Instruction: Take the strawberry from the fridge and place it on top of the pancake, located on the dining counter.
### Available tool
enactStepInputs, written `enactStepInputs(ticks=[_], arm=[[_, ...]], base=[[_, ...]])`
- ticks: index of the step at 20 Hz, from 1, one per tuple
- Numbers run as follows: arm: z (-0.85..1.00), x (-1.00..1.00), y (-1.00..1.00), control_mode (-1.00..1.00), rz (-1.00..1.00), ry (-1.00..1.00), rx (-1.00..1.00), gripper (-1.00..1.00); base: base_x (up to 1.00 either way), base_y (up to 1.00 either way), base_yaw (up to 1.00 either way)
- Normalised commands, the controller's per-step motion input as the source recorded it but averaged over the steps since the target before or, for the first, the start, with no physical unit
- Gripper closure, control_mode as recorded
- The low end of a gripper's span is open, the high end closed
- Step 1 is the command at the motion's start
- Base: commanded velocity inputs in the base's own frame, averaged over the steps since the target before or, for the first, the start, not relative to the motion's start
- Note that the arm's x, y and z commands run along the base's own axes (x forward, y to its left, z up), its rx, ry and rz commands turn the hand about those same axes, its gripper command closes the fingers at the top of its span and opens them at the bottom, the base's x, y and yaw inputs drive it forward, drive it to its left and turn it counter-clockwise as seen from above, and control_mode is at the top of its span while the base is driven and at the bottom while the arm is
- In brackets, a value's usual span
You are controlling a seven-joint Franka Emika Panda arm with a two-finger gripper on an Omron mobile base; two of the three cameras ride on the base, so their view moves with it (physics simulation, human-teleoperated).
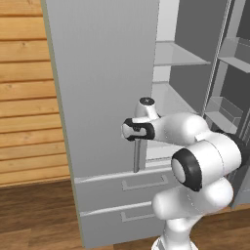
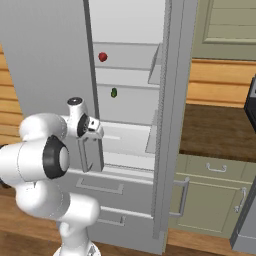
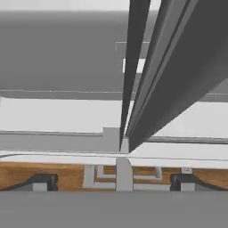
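The fridge (image 2: 50, 60) is seen with its right door swung open and the left shut. The hand (image 3: 115, 181), fingers spread wide, is held at the left door's handle. One strawberry (image 2: 102, 57) is seen on an upper shelf, one dark green item (image 2: 113, 92) below it.

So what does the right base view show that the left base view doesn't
Right base view alone: the strawberry on an upper shelf, a small dark green item on the shelf below, and green wall cabinets beside the fridge. Left base view alone: clear door bins on the open right door. Both show the fridge with its left door shut, the bottom drawers, and the gripper at the left door's handle.
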Motion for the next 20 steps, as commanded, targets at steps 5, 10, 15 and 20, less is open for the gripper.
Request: enactStepInputs(ticks=[5,10,15,20], arm=[[-0.33,-0.17,0.00,-1.00,0.00,-0.02,0.00,1.00],[-0.26,-0.70,0.00,-1.00,0.00,-0.20,0.00,1.00],[-0.09,-0.81,0.06,-1.00,-0.03,-0.04,0.01,1.00],[0.00,-0.68,0.51,-1.00,-0.10,0.02,0.00,1.00]], base=[[0.00,0.00,0.00],[0.00,0.00,0.00],[0.00,0.00,0.00],[0.00,0.00,0.00]])
